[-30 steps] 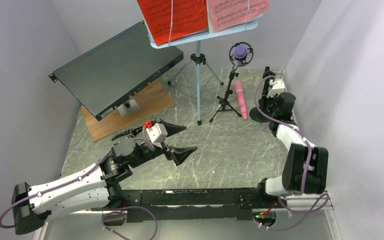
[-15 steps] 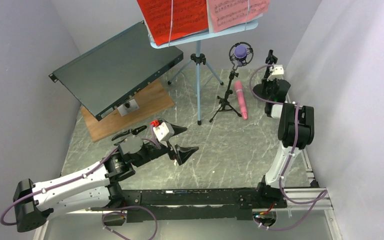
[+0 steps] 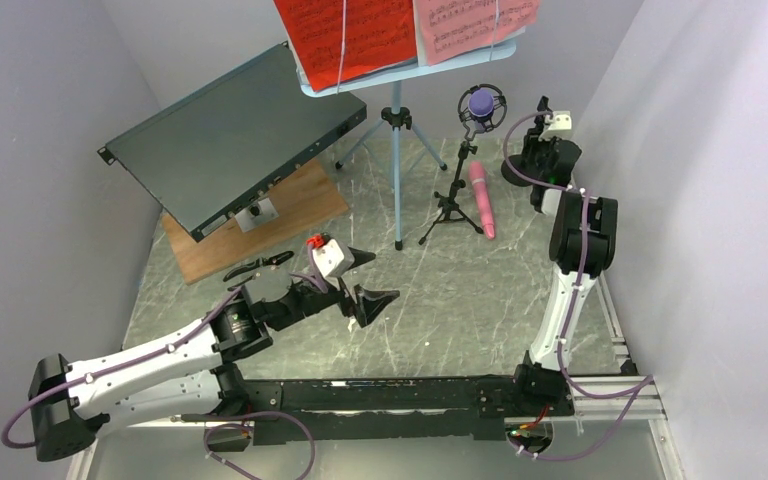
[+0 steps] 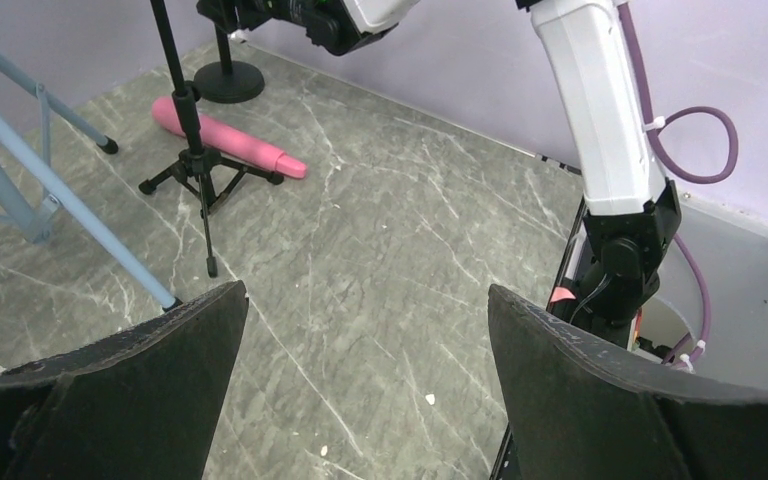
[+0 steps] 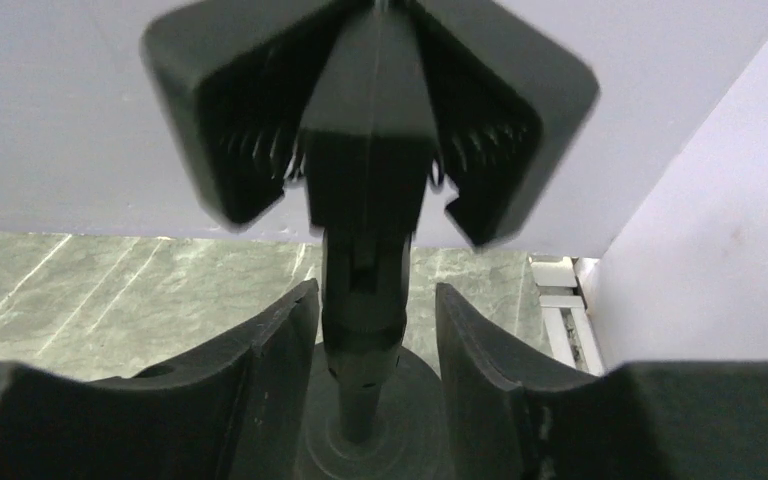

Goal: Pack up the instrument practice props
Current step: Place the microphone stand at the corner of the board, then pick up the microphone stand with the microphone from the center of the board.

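Note:
The light-blue music rack (image 3: 397,160) stands at the back on tripod legs, holding a red page (image 3: 345,35) and a pink page (image 3: 470,25). A purple microphone (image 3: 481,103) sits on a black tripod support (image 3: 452,200). A pink microphone (image 3: 481,198) lies on the table beside it. My right gripper (image 5: 375,300) is open, its fingers straddling the post of a round-base mic support (image 5: 365,210) with small gaps either side. The clip on top of that support (image 5: 370,100) is empty. My left gripper (image 4: 365,295) hangs wide open over bare table, holding nothing.
A large dark metal box (image 3: 230,135) leans on a wooden board (image 3: 290,215) at the back left. Black pliers (image 3: 260,265) lie near the left arm. The right wall stands close beside the right arm (image 3: 580,230).
The right arm has swung toward the back right corner with the round-base support, and its jaws have parted from the post. The left arm edged slightly forward.

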Robot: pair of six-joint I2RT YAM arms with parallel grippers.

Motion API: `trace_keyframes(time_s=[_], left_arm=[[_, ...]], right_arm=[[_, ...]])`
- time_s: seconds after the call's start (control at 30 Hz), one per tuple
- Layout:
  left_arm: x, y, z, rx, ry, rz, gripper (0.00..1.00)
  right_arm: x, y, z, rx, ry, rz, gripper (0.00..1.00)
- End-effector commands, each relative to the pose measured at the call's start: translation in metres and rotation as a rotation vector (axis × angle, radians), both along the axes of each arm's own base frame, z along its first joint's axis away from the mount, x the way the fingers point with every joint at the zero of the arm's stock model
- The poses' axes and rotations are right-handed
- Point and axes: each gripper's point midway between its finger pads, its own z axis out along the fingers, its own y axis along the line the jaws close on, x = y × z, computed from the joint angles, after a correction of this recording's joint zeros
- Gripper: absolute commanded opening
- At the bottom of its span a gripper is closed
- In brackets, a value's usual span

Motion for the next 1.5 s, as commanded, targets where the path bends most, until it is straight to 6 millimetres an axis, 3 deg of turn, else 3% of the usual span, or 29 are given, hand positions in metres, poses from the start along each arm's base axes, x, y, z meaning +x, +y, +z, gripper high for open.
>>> trace_keyframes(time_s=[0.0,0.2,0.37,0.6,0.73,0.8,0.93,1.1,1.47], left_arm=[[0.002,-0.006,0.022,-0.036,-0.027,-0.009,0.95],[-0.004,-0.003,0.024,-0.06,-0.026,-0.026,0.94],[-0.009,0.008,0.026,-0.099,-0.021,-0.022,0.94],[-0.007,0.021,0.009,-0.046,0.066,0.034,0.98],[-0.002,0.021,-0.005,-0.012,0.101,0.066,0.99],[0.002,0.02,-0.01,0.0,0.112,0.083,0.99],[0.012,0.018,-0.022,0.039,0.144,0.132,0.99],[0.029,0.009,-0.03,0.114,0.189,0.198,1.0],[0.092,-0.042,-0.022,0.104,0.282,0.147,0.99]], right_arm=[[-0.003,-0.001,0.057,0.008,-0.103,0.014,0.53],[-0.031,0.004,0.064,0.037,-0.071,0.05,0.72],[-0.057,0.014,0.062,0.085,0.049,0.093,0.81],[-0.122,0.054,0.072,0.087,0.083,0.296,0.86],[-0.154,0.081,0.074,0.12,0.15,0.449,0.99],[-0.169,0.094,0.077,0.134,0.176,0.514,1.0],[-0.201,0.12,0.085,0.148,0.203,0.664,1.0],[-0.252,0.151,0.079,0.163,0.247,0.848,1.0],[-0.324,0.168,0.091,0.119,0.346,0.896,1.0]])
